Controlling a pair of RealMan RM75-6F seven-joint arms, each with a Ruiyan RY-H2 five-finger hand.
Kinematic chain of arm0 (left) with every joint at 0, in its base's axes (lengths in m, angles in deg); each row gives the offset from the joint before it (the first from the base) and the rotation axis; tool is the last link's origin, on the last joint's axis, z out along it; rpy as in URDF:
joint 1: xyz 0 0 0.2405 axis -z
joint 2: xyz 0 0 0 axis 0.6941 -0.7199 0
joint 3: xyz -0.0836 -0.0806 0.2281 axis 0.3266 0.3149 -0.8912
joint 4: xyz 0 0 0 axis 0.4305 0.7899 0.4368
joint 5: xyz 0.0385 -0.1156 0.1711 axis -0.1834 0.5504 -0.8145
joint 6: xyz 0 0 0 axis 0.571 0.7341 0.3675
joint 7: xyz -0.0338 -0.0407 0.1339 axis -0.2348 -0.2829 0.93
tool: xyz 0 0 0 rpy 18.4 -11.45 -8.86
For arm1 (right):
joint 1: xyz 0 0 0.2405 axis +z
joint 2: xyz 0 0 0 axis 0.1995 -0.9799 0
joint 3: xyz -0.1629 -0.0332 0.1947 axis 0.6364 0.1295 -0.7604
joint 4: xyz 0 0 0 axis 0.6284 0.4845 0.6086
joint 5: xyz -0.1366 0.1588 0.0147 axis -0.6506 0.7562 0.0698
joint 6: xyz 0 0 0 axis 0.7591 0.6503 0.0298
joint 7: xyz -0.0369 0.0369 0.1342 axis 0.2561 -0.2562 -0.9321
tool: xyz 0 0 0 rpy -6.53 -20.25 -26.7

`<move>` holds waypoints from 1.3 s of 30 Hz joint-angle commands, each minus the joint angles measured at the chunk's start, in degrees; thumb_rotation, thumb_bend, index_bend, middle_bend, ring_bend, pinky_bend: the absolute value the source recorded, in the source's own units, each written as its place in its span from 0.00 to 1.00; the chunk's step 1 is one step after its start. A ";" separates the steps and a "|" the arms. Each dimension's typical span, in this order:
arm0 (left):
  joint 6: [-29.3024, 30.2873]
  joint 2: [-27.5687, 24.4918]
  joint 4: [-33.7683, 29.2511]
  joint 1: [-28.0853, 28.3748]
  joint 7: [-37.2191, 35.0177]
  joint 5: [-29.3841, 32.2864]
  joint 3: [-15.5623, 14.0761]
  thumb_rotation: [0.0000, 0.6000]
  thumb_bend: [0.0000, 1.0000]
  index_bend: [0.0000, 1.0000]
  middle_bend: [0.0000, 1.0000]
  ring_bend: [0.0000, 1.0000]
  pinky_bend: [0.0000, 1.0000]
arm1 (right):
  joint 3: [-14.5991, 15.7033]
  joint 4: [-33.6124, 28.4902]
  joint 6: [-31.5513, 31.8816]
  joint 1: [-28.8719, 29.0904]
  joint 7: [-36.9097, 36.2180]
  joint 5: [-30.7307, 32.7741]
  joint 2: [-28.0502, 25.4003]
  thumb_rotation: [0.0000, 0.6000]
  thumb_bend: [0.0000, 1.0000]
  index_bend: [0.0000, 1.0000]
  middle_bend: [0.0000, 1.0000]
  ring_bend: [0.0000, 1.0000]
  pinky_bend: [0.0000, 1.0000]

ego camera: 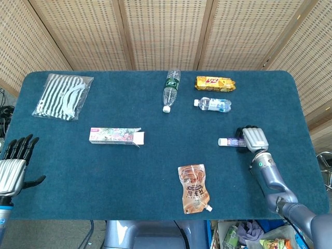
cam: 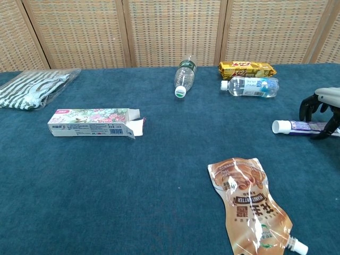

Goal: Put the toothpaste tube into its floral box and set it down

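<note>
**Closing on the tube**

While the right hand point(ego camera: 252, 139) arches over the tube point(ego camera: 231, 141), fingers curling but grip unconfirmed, the box point(ego camera: 116, 136) lies far to its left. Chest view: fingers point(cam: 307, 106) straddle the tube; close squarely mid-body before lifting.

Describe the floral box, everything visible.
The floral box is a long, slim carton that looks like printed cardboard, with a pink and green flower pattern on top and a white side panel with blue text and a barcode. It lies flat, lengthwise, on the blue table, left of centre. Its right end is open, flaps splayed out. Nothing touches it.
</note>
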 commanded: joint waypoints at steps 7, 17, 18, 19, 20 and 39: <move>-0.01 0.04 -0.05 0.08 0.08 0.38 0.09 1.00 0.03 0.00 0.00 0.00 0.00 | 0.86 2.86 -1.33 0.86 -1.39 -0.84 1.19 1.00 0.37 0.55 0.56 0.39 0.37; -0.20 -0.02 -0.07 0.21 -0.10 0.72 0.17 1.00 0.03 0.00 0.00 0.00 0.00 | 2.75 1.99 4.44 -0.08 -3.58 -4.97 0.32 1.00 0.47 0.58 0.59 0.43 0.39; -0.33 -0.05 -0.08 0.28 -0.15 0.79 0.19 1.00 0.03 0.00 0.00 0.00 0.00 | 2.97 1.47 5.22 -0.27 -3.89 -5.47 -0.09 1.00 0.47 0.58 0.59 0.43 0.39; -0.64 -0.14 -0.15 0.45 -0.26 0.88 0.24 1.00 0.03 0.00 0.00 0.00 0.00 | 3.32 0.61 6.49 -0.57 -4.17 -6.28 -0.84 1.00 0.47 0.58 0.59 0.43 0.39; -0.99 -0.25 -0.19 0.70 -0.25 0.95 0.33 1.00 0.03 0.00 0.00 0.00 0.00 | 3.61 -0.28 7.61 -0.84 -4.33 -6.94 -1.61 1.00 0.46 0.58 0.59 0.43 0.39; -28.43 5.74 12.86 24.88 3.48 5.28 8.62 1.00 0.03 0.00 0.00 0.00 0.00 | 4.13 -26.93 18.75 -5.23 8.33 -9.10 -18.06 1.00 0.46 0.58 0.59 0.43 0.39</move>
